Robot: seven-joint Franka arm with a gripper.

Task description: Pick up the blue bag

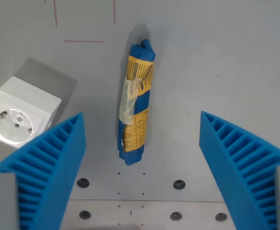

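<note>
The gripper [141, 143] hangs wide apart, pointing down. Its two blue ribbed fingers [49, 163] slant inward from the wrist view's near left and right corners, gripping nothing.

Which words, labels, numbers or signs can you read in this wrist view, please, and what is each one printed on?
None can be read.
Rolled blue bag with a yellow label: dark printed lines on the label, too small and blurred to quote.
White socket cube: no lettering visible.
Grey table: only thin red marked lines, no characters.
Blue ribbed gripper fingers: no markings.
</note>
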